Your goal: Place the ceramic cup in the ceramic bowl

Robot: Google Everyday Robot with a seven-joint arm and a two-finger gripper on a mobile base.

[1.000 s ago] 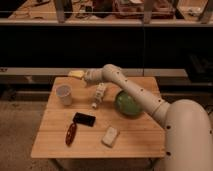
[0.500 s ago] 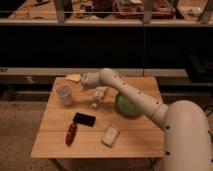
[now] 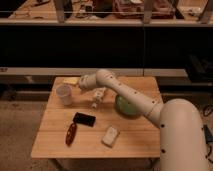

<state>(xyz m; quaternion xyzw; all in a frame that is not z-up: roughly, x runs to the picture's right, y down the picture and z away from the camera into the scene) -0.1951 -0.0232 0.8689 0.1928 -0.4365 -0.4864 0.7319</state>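
Observation:
The ceramic cup (image 3: 64,94) is small and white and stands upright near the left edge of the wooden table (image 3: 130,140). The ceramic bowl (image 3: 127,106) is dark green and sits on the right half of the table, partly covered by my arm. My gripper (image 3: 83,84) is above the table's back left part, just right of the cup and a little higher than its rim. It is well to the left of the bowl. Nothing shows in its grasp.
A white bottle-like object (image 3: 97,97) lies between cup and bowl, under my arm. A black flat object (image 3: 84,119), a reddish-brown object (image 3: 71,134) and a white packet (image 3: 110,136) lie toward the front. My gripper's yellow fingers show at the back left edge.
My gripper has moved left across the back of the table, away from the bowl and closer to the cup. The objects on the table have not moved.

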